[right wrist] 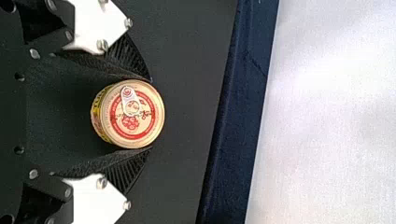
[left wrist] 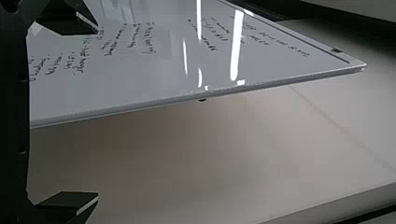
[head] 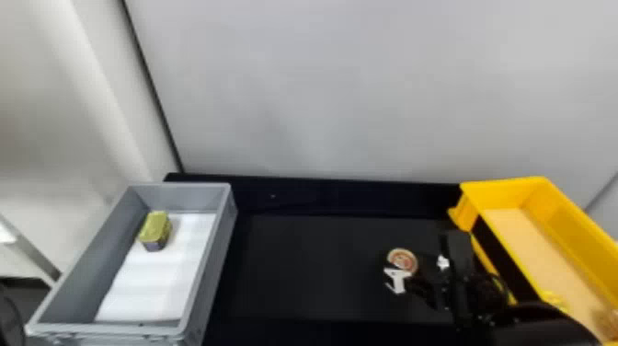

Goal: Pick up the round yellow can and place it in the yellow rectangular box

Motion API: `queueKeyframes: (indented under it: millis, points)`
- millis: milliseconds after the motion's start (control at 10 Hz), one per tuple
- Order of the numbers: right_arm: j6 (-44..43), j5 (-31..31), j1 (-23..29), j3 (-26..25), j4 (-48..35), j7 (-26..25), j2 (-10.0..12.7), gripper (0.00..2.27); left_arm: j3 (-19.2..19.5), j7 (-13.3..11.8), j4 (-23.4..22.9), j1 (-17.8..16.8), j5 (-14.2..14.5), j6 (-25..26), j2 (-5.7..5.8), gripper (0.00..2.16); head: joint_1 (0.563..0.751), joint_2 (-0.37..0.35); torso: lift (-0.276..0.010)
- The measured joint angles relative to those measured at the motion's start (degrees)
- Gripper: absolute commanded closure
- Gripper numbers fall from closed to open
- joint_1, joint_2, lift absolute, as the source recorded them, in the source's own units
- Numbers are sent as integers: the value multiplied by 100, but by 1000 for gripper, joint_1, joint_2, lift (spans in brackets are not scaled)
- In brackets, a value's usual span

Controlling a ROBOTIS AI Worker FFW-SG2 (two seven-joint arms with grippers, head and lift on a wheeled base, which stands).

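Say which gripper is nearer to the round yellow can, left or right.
Right. The right gripper has its fingers on either side of the round yellow can; the left gripper is well away from it, facing a whiteboard.

A grey crate [head: 218, 244] is lined with white sheeting [head: 156, 280] — a yellow-green block [head: 155, 227] is set toward its far end. Handwriting [left wrist: 149, 39] is seen on a whiteboard [left wrist: 140, 79].

Head view's right edge crops the yellow rectangular box [head: 565, 225]; small contents [head: 606, 320] seem blurred.
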Motion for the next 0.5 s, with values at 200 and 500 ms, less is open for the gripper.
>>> queueKeyframes:
  millis: [200,500]
  points:
    - [-45,-2,-5,2,0,-37,23,633,1,1,0,0,0,0,0,35,694,14,-67]
    - [-82,-2,-3,21,-46,-87,42,651,17,1,0,0,0,0,0,35,694,14,-67]
